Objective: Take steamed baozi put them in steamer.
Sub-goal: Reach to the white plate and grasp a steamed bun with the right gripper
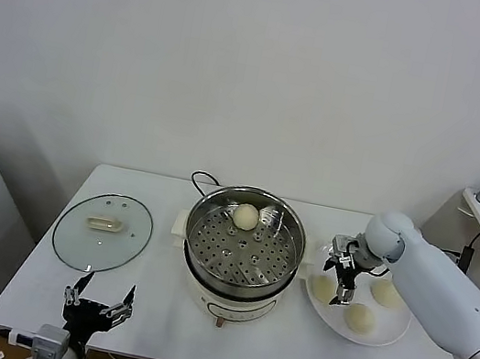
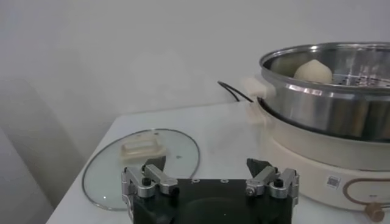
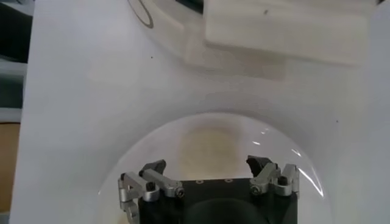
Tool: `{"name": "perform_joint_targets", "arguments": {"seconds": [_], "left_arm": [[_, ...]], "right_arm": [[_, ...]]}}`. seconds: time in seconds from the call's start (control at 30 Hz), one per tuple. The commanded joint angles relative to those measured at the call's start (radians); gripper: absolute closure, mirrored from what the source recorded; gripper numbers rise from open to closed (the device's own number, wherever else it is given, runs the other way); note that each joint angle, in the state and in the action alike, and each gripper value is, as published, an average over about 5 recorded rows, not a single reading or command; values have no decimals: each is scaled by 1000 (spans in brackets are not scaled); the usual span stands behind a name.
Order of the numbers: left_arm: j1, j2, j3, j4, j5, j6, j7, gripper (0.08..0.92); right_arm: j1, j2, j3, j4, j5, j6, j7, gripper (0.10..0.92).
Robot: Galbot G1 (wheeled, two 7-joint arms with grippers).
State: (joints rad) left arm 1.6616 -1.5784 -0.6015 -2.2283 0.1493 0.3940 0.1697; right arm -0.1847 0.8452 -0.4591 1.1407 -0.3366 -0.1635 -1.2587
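Observation:
The steel steamer (image 1: 244,245) stands on its white pot base at the table's middle, with one cream baozi (image 1: 245,217) at its far side. Three more baozi lie on the white plate (image 1: 328,317) to the right: one at the left (image 1: 323,290), one at the front (image 1: 359,319) and one at the back right (image 1: 387,292). My right gripper (image 1: 343,277) is open and empty just above the left one. In the right wrist view (image 3: 207,165) a pale cream bun (image 3: 210,145) shows between its fingers. My left gripper (image 1: 97,303) is open and parked at the front left.
The glass lid (image 1: 102,231) with its cream handle lies flat on the table's left; it also shows in the left wrist view (image 2: 141,164). A black cord (image 1: 199,178) runs behind the steamer. The steamer's handle (image 3: 286,30) is just left of the plate.

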Motion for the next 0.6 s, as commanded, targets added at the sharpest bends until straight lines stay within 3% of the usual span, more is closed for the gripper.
{"name": "perform_joint_targets", "arguments": {"seconds": [0.03,0.37,0.47,0.6], "left_arm": [[-2,0,1,5,1,1,0,177],[-8,0,0,14,2,2,1,177],[-9,0,0,16,2,2,1,177],[-10,0,0,19,2,2,1,177]], "right_arm": [[-27,32,23,-42,-39,22,27,203],[-27,37,26,-53,-53,19,25,205],[-28,37,27,-56,-52,18,25,248],[-29,40,30,-61,-47,18,28,363]]}}
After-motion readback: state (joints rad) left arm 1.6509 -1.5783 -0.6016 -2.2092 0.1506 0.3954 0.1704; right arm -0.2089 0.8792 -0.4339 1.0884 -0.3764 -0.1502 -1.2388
